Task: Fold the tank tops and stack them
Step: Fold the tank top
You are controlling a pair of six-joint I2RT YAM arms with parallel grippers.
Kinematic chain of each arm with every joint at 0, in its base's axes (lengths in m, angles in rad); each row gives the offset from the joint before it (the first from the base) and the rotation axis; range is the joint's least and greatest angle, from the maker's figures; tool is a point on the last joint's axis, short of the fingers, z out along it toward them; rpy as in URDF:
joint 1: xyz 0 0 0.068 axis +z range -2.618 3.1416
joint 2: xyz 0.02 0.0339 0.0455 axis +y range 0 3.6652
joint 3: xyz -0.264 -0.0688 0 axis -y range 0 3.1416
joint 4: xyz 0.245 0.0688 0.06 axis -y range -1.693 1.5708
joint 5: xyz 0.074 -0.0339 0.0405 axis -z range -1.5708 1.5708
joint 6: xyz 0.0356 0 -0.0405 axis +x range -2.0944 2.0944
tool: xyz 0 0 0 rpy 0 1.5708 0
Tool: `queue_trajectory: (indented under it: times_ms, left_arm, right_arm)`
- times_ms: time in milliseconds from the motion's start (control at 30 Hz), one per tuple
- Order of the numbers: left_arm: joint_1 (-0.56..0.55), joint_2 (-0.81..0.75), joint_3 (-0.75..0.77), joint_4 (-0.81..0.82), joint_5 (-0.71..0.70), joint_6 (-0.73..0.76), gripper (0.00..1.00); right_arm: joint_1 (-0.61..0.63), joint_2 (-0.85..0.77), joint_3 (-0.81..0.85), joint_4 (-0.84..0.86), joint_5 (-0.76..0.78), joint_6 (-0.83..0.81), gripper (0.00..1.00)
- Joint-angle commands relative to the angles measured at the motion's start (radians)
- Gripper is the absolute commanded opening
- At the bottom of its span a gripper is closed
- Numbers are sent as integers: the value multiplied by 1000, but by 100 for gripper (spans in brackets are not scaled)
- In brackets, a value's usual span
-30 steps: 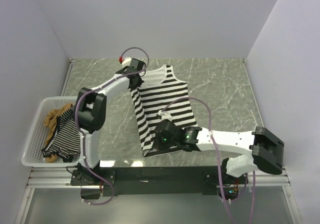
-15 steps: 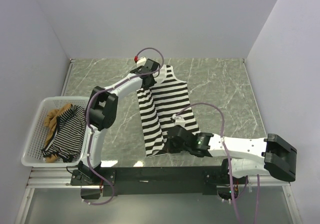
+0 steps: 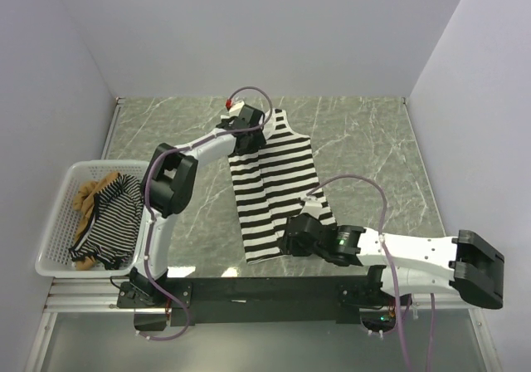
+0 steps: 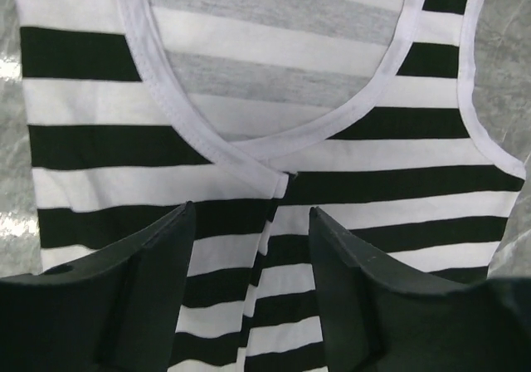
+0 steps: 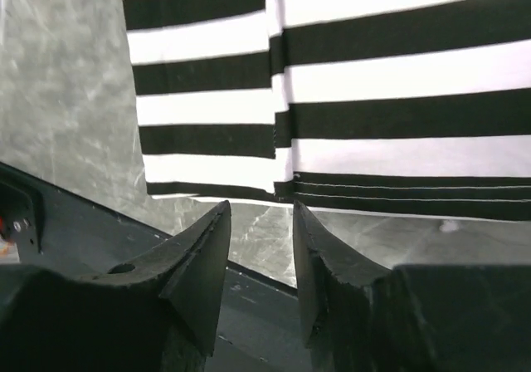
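The wide black-and-white striped tank top (image 3: 278,181) lies flat on the marble table, its left side folded over along its length. My left gripper (image 3: 251,138) hovers open just below the white-trimmed neckline (image 4: 207,144), with the fold edge (image 4: 264,264) running between its fingers and nothing gripped. My right gripper (image 3: 290,241) is open at the top's hem (image 5: 373,193), just short of it over bare table, and holds nothing. The thin-striped tank top (image 3: 112,222) and the tan-brown tank top (image 3: 87,196) lie crumpled in the basket.
A white mesh basket (image 3: 58,222) sits at the table's left edge. The black mounting rail (image 3: 265,289) runs along the near edge, right under my right gripper. Grey walls close in the table at the back and both sides.
Both grippers carried the top's left edge over to the right, laid it down and opened. The right gripper has moved a little to the right.
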Motion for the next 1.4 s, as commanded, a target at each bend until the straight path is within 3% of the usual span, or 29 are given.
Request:
queue_trajectory:
  times_ms: [0,167,267,467,733,900,1100,1233,1367]
  left_arm:
    - [8,-127,-34,67,-11,-24,61]
    - [41,-132,-51,-5,-42,-96,33]
    - [51,-109,-55,-26,-37,-105,24]
    - [86,-77,-107,13,30,-113,11]
    - [123,-9,-101,16,70,-87,6]
    - [146,42,-46,4,82,-44,7]
    - [190,123,99,-17,174,42,18]
    - [207,141,182,-13,202,103,38]
    - [229,85,227,27,275,132,50]
  right_arm:
    - [13,-51,42,-72,104,17,43]
    - [33,44,154,-86,150,-63,41]
    - [33,143,212,-63,130,-126,37]
    - [31,311,275,-44,106,-192,29]
    - [47,438,297,7,64,-204,21]
    - [73,536,352,50,20,-175,19]
    - [82,680,490,168,-97,-143,17]
    - [82,763,644,208,-135,-163,18]
    - [70,713,656,226,-85,-176,25]
